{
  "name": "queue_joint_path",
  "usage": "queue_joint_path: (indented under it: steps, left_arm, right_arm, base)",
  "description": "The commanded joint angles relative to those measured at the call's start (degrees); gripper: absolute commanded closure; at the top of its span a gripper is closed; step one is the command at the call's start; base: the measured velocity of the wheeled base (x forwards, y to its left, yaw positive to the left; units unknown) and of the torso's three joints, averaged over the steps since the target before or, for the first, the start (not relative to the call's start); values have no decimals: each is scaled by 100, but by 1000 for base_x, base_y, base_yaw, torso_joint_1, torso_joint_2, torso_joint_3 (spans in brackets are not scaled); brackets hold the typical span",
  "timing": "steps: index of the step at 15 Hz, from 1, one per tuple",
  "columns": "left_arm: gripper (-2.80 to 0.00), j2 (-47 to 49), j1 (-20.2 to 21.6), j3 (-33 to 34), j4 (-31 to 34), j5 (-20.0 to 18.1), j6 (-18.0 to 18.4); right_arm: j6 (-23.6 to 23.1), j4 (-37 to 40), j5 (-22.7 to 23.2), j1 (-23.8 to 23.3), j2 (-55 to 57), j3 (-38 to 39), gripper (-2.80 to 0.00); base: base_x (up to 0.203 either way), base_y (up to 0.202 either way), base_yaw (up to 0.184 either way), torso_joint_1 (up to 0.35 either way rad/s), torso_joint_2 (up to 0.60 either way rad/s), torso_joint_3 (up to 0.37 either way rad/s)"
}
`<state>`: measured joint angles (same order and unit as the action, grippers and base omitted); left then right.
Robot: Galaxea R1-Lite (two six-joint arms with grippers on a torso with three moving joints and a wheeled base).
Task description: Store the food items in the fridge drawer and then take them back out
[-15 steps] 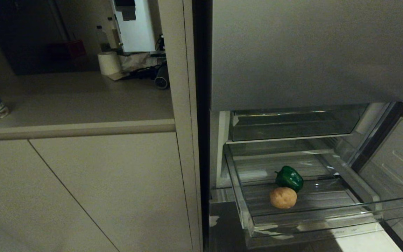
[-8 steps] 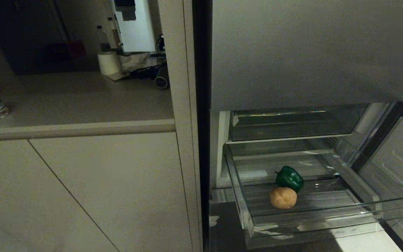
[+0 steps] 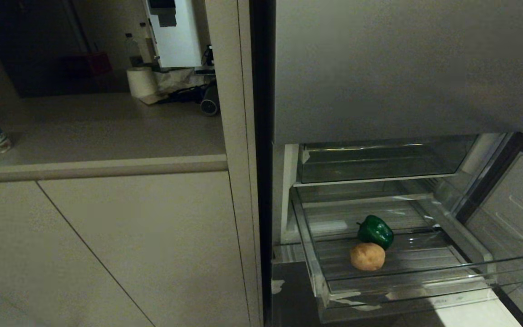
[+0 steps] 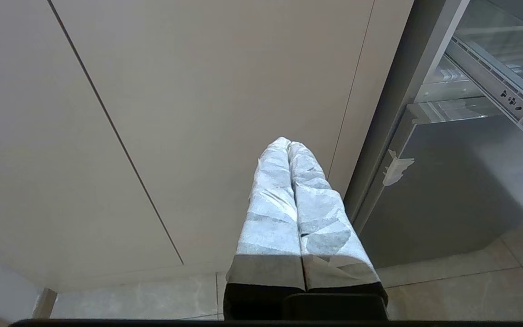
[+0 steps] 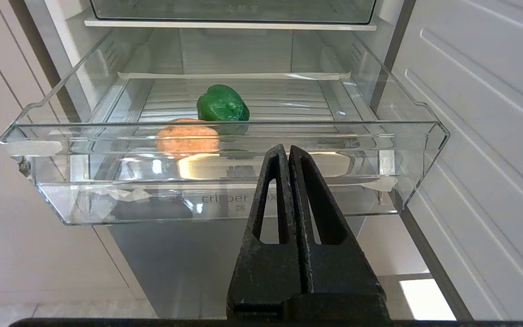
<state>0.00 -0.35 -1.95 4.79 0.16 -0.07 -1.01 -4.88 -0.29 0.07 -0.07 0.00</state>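
Nothing has moved: potato (image 3: 367, 256) and pepper (image 3: 375, 231) lie touching in the drawer (image 3: 429, 295). Both claws, left (image 4: 288, 144) and right (image 5: 287, 150), are closed and empty; grabbing one item may roll the other.

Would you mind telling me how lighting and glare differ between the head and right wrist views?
Head view: dim, potato and pepper still readable, a bright patch on the floor at lower right. Right wrist view: bright; glare on the drawer front lip washes over the potato, pepper clear above the lip.
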Motion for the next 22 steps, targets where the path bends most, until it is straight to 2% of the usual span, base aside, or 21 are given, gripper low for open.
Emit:
queue_joint_path:
  steps: [1,14,22]
  left_arm:
    - [0,9,0,2,1,2,-1]
    - [0,9,0,2,-4,2,-10]
    - [0,9,0,2,4,2,-10]
  right_arm:
    - [-13,-11,3,1,-1,176,0]
    - [-4,-13,2,1,-1,176,0]
    - [-21,-22,3,1,-1,176,0]
  base:
    - [0,0,0,0,0,0]
    - [-5,0,0,1,0,0]
    - [-189,0,1,2,0,2]
